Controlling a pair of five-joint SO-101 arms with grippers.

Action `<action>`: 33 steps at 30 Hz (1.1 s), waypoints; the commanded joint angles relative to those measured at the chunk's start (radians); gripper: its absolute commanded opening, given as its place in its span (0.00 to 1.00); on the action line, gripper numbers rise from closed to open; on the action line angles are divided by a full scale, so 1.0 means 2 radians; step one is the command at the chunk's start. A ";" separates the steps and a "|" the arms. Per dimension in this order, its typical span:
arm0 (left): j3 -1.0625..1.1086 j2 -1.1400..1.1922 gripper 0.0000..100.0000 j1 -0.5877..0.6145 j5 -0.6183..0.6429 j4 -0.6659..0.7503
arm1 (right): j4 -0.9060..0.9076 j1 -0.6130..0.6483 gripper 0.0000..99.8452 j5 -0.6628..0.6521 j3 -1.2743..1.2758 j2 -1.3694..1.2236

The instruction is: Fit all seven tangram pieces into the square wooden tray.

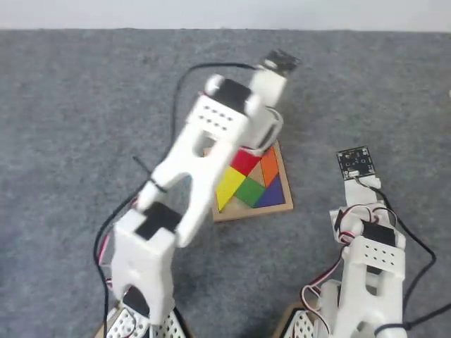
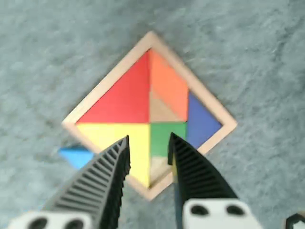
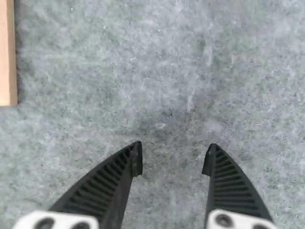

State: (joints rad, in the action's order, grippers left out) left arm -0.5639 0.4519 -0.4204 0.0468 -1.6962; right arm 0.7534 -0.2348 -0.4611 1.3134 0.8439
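Note:
The square wooden tray (image 2: pixel 72 119) lies on grey carpet, holding red (image 2: pixel 124 98), orange (image 2: pixel 167 81), yellow (image 2: pixel 119 136), green (image 2: pixel 167 136) and dark blue (image 2: pixel 200 121) pieces. A light blue piece (image 2: pixel 76 155) lies on the carpet just outside the tray's edge. My left gripper (image 2: pixel 148 143) hangs open above the tray, over the yellow and green pieces, holding nothing. In the high view the left arm (image 1: pixel 211 141) covers part of the tray (image 1: pixel 285 193). My right gripper (image 3: pixel 172 155) is open over bare carpet, beside the tray's corner (image 3: pixel 7 52).
Grey carpet (image 1: pixel 70 105) surrounds the tray on all sides. The right arm (image 1: pixel 370 246) stands to the right of the tray, near the front. A pale wall strip runs along the back.

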 commanded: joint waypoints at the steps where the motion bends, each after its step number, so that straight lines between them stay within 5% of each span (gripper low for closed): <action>1: 0.049 -0.120 0.08 0.035 -0.020 -0.018 | -0.010 0.007 0.23 0.005 -0.016 0.014; 8: 0.336 -0.331 0.09 0.044 -0.067 0.099 | -0.010 0.007 0.23 0.005 -0.016 0.014; 14: 0.541 -0.367 0.13 0.140 -0.130 0.242 | -0.010 0.007 0.23 0.005 -0.016 0.014; 23: 0.547 -0.262 0.13 0.173 -0.145 0.310 | -0.010 0.007 0.23 0.005 -0.016 0.014; 33: 0.416 -0.096 0.13 0.173 -0.120 0.326 | -0.010 0.007 0.23 0.005 -0.015 0.014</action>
State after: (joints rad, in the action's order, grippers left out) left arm 0.3982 0.2002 -0.0798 -0.2140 -1.0595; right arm 0.7534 -0.2348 -0.4611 1.3134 0.8439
